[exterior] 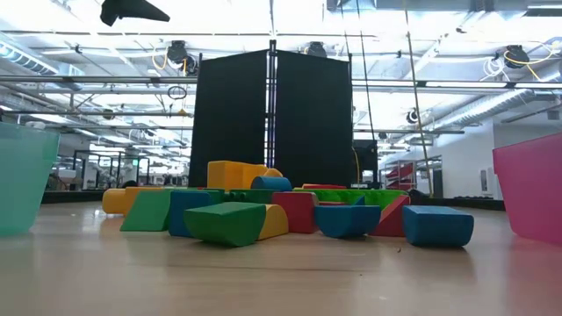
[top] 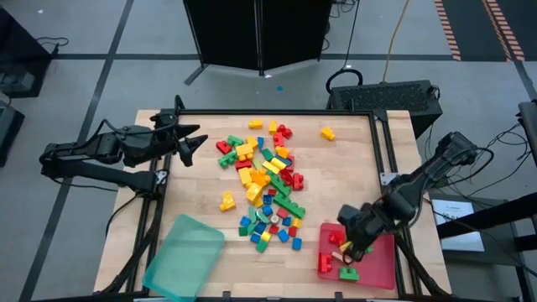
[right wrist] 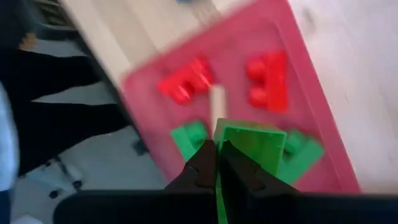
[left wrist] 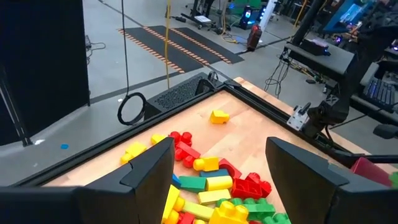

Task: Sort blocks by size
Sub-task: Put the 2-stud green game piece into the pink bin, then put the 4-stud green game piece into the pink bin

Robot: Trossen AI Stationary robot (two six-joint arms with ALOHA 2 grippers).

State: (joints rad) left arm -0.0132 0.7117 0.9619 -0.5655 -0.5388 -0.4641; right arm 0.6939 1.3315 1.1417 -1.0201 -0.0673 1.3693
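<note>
A heap of red, yellow, green and blue blocks (top: 264,189) lies in the middle of the table; the low view shows the blocks (exterior: 263,215) resting on the wood. My right gripper (top: 357,246) hangs over the red tray (top: 382,260) at the near right, shut on a green block (right wrist: 249,146). In the tray (right wrist: 311,74) lie two red blocks (right wrist: 186,81) and green ones (right wrist: 189,137). My left gripper (top: 197,143) stands open above the table's far left, its fingers (left wrist: 155,171) apart and pointing toward the heap, with nothing between them. My right gripper pinches a thin edge of the green block (right wrist: 219,140) between its two fingertips (right wrist: 202,165). The fingers come from above, pointing steeply down. The block sits beyond the fingertips, over the red tray; it hangs clear of the tray.
A translucent teal tray (top: 185,256) lies at the near left edge. A lone yellow block (top: 327,132) sits at the far right, and a yellow one (top: 226,201) left of the heap. A dark frame (top: 382,143) borders the table. Bare wood lies between the heap and both trays.
</note>
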